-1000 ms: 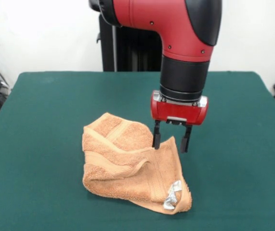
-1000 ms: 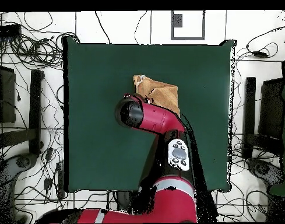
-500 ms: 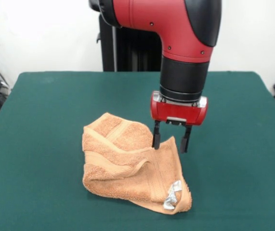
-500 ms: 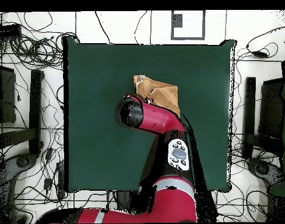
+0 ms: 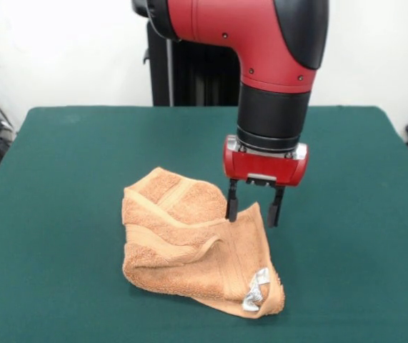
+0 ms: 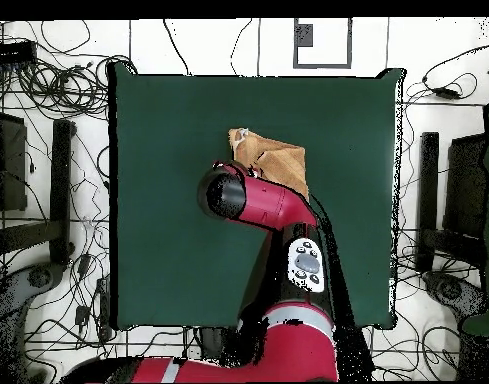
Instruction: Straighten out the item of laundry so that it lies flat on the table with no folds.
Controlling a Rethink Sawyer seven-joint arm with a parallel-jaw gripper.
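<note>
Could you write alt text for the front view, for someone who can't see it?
A crumpled orange-tan towel lies folded over itself on a dark green table. A red and black robot arm's open end effector straddles the towel's raised far corner. A small silver label shows at the near edge.

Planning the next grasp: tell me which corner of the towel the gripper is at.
The far raised corner of the towel, standing between the open gripper fingers; the label corner lies nearest the camera.
</note>
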